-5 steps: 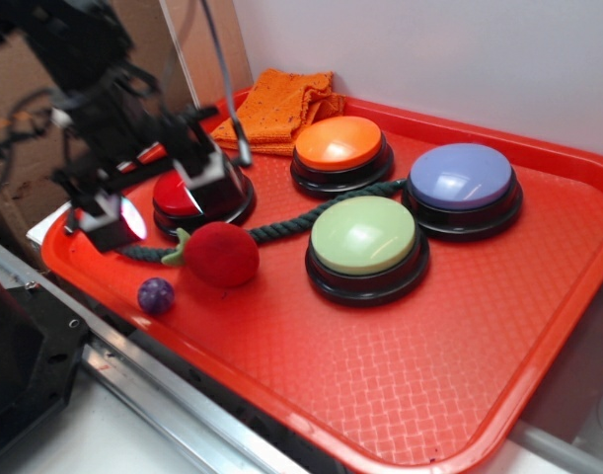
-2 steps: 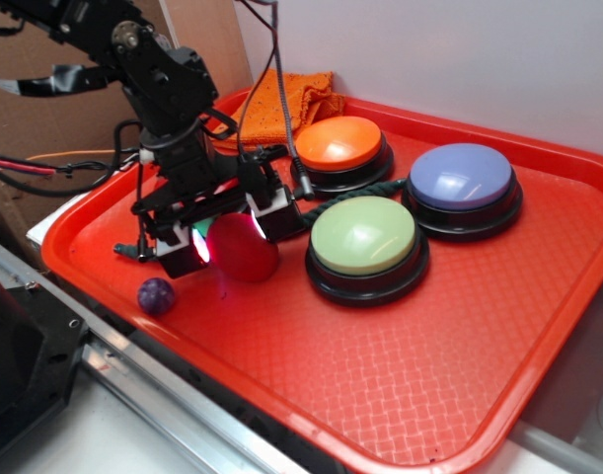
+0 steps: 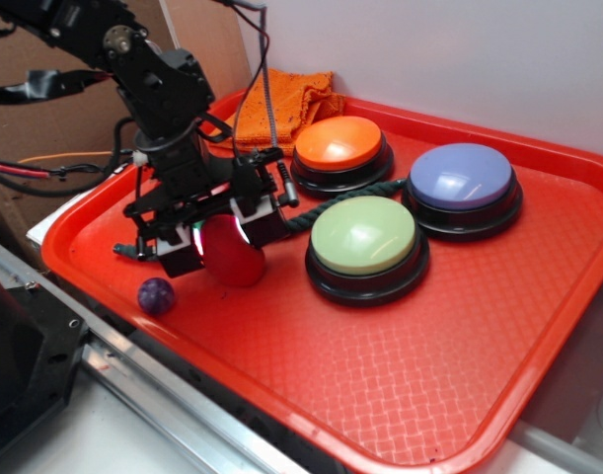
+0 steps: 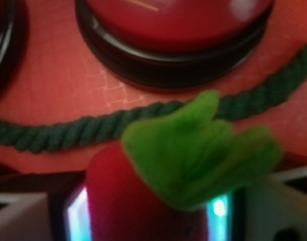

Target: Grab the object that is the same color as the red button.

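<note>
At the left part of the red plastic tray (image 3: 479,395), the black gripper (image 3: 222,237) pinches the fuzzy red plush ball (image 3: 230,255) with green leaf tip (image 4: 203,150) at its round sides, which looks light, soft and easily squeezed.

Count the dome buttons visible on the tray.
4: orange button at the back, purple button back right, green button centre, red button shown by the wrist camera, hidden behind the arm outside.

Exterior: high, oblique, whole tray (image 3: 498,326); wrist: close, downward; both share plush ball (image 3: 230,255), rope (image 4: 53,133).
</note>
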